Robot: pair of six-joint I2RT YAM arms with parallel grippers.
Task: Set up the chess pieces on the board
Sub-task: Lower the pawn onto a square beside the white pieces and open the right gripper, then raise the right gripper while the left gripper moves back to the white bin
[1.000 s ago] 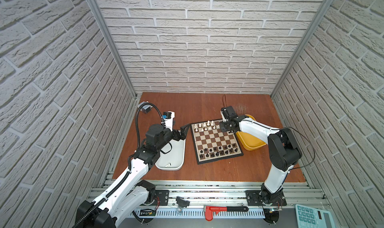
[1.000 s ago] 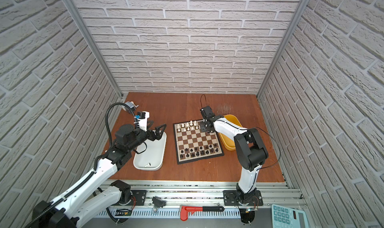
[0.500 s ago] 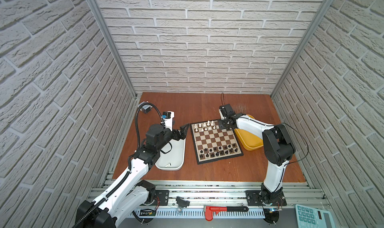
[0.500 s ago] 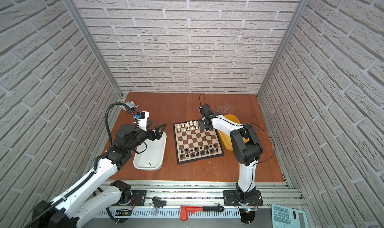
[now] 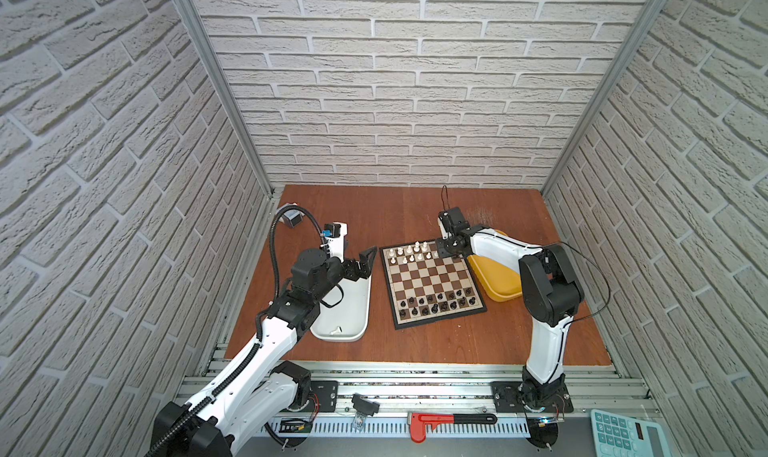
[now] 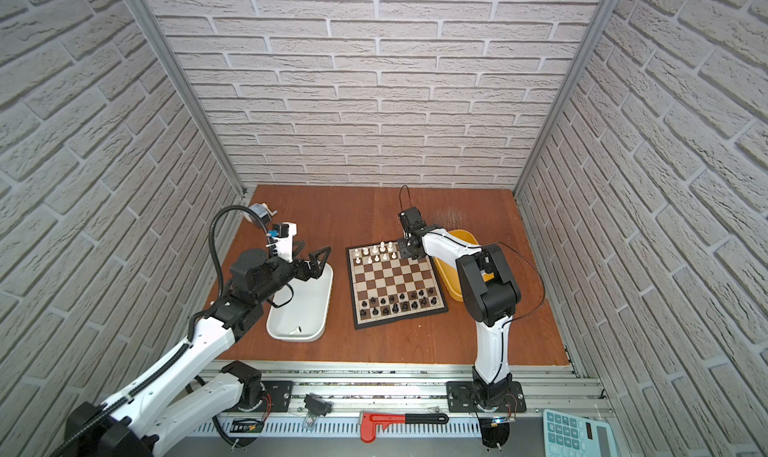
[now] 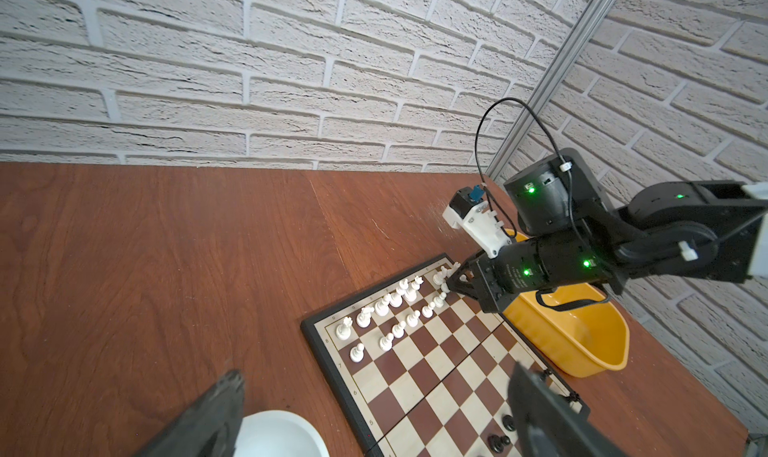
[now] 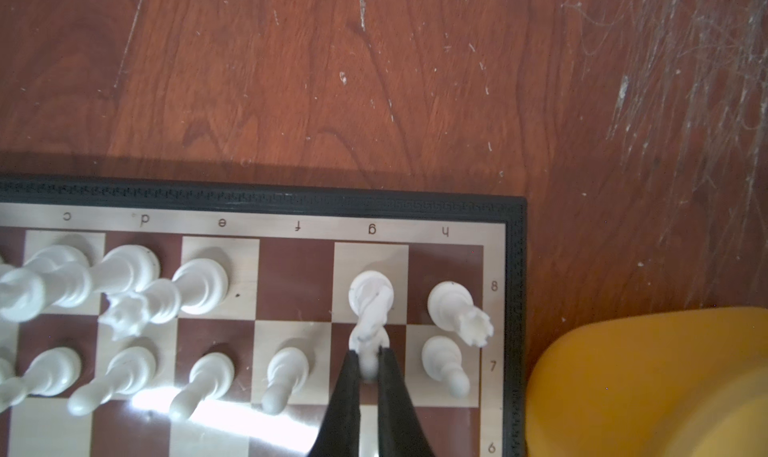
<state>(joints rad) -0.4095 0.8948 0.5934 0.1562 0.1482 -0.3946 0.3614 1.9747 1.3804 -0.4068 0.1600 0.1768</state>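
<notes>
Already at the far right corner of the board (image 5: 432, 277), right gripper (image 8: 369, 352) clamped on a white pawn (image 8: 368, 365) at g7, so probably only release left; left gripper (image 7: 374, 371) spread open above the white tub (image 5: 354, 306).

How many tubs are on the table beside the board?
2: the white tub left of the board, partly covered by the left arm; the yellow tub right of it, partly covered by the right arm.
</notes>
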